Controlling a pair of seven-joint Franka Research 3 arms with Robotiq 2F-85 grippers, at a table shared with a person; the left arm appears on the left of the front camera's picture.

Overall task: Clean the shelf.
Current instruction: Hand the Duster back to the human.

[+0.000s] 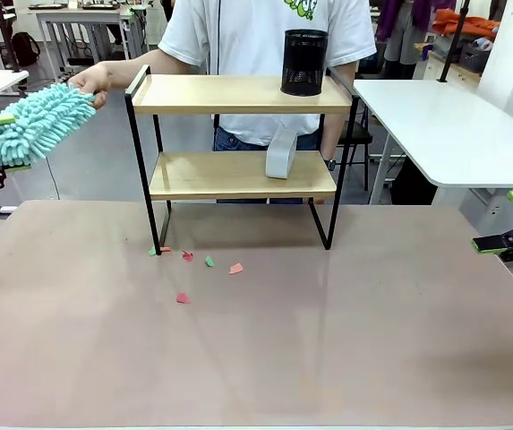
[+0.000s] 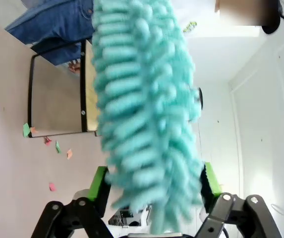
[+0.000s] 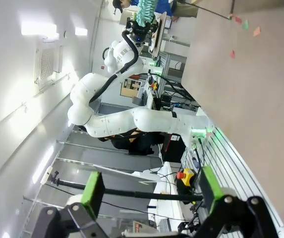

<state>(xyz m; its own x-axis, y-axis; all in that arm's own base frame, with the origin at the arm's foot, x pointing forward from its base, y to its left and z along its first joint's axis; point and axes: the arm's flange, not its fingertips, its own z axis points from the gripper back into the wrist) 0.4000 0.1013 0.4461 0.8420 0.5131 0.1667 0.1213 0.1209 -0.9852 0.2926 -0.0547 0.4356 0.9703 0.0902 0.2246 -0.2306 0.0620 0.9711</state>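
Since stock is listed by bulk, first comes the table (image 1: 346, 349), a broad pinkish-grey top, bare but for the items below

Shelf (image 1: 238, 143): two-tier rack, two light wooden boards in a thin black metal frame, standing upright on four legs toward the far side of the table, left of centre, a person close behind it. Judged stiff but light and rather top-loaded; likely to slide or tip if pushed sideways, so wiping pressure should go downward onto the boards. If it must be steadied, a frame upright looks the better hold than a board edge

Duster (image 1: 34, 123): teal chenille head, soft and compressible, judged very light. Left gripper (image 2: 154, 186) has its green pads opening around the duster's near end; the person's hand (image 1: 95, 85) touches the far tip, left of the shelf's top corner

Pen cup (image 1: 304, 62): black mesh, on the top board at its right end; judged light, easily knocked off

Grey strap-like loop (image 1: 281, 152): resting on the lower board, right of centre

Right gripper (image 3: 151, 191): fingers spread, nothing between them, well apart from the shelf at the table's right edge

Paper scraps (image 1: 209, 262): small red, pink and green bits on the table near the shelf's front left leg
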